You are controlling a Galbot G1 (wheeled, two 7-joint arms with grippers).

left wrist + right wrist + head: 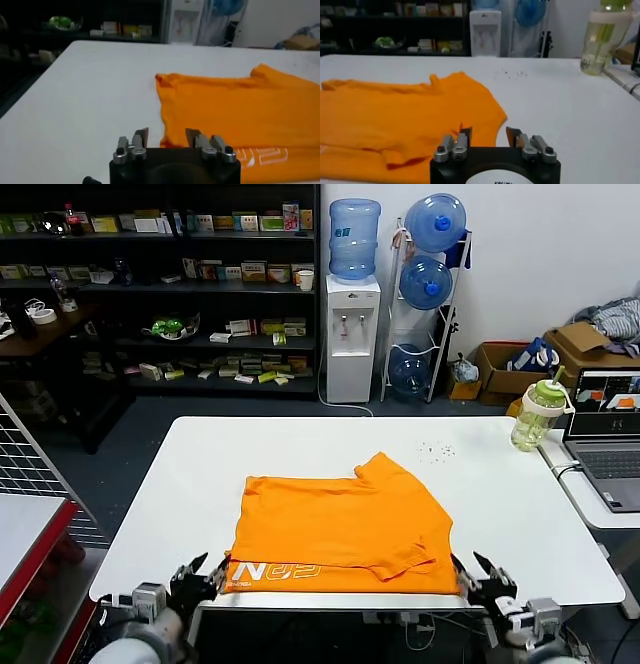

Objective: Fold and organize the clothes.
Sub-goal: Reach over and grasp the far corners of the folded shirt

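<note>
The orange T-shirt lies partly folded on the white table, its near hem with pale lettering along the table's front edge. My left gripper is open at the shirt's near left corner, at the table's edge. In the left wrist view the shirt lies ahead and the corner sits between the open fingers. My right gripper is open at the shirt's near right corner. In the right wrist view the shirt reaches the open gripper.
A green-lidded bottle and a laptop stand at the table's far right. A red-edged cart is at the left. Shelves and a water dispenser stand behind the table.
</note>
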